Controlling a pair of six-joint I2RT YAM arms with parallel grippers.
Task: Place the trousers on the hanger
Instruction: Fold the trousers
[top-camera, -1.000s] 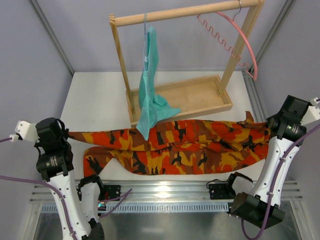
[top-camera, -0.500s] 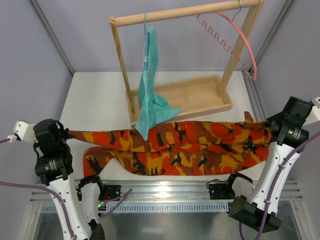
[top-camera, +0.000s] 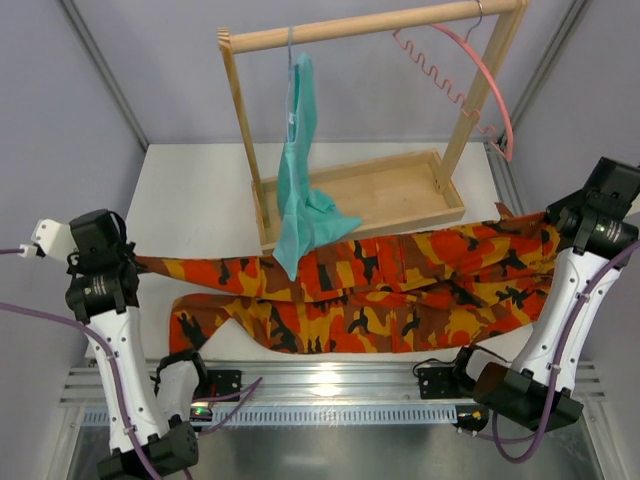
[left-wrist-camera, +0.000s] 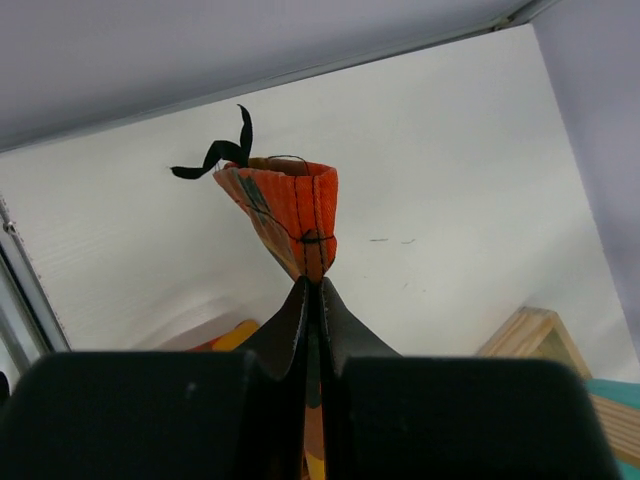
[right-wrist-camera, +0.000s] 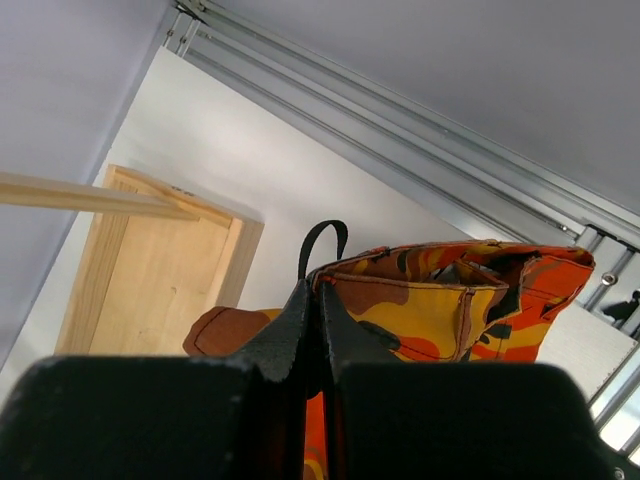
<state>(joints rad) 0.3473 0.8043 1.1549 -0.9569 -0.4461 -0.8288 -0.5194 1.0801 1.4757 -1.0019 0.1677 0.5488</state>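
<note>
The camouflage trousers stretch across the white table between both arms. My left gripper is shut on the end of one trouser leg, at the left. My right gripper is shut on the waistband, at the right, and holds it lifted off the table. The second leg lies loose on the table at the lower left. The pink hanger hangs by its metal hook from the right end of the wooden rail, apart from the trousers.
A wooden rack with a tray base stands behind the trousers. A teal garment hangs from its rail and droops onto the trousers. Metal frame rails run along the near edge; the tray base also shows in the right wrist view.
My right gripper has risen and moved back to the right, lifting the waistband. My left gripper has shifted slightly with the leg end. The trousers are pulled tauter.
</note>
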